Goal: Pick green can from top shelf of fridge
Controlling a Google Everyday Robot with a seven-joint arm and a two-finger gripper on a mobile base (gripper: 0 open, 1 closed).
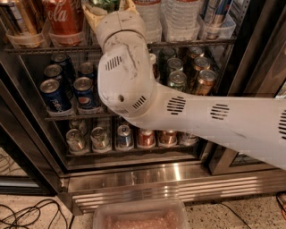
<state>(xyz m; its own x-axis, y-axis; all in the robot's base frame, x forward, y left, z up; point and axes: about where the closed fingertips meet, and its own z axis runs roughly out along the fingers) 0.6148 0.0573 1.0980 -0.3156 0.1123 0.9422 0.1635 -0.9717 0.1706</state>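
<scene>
Top shelf (201,43) (tubbed cans (65,20)): hand (110,9) at green can (103,3).

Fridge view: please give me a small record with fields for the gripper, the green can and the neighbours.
gripper: raised at the top shelf, at the green can
green can: top edge of view, mostly hidden
red can: left of gripper, in clear tub
blue cans: below the red can
arm: crosses the shelves from the right

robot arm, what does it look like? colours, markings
The arm is a smooth white shell with a bulky rounded joint, groups of dark vent slots and faint scuffs. The gripper, up at the top shelf, looks yellowish-tan.
</scene>
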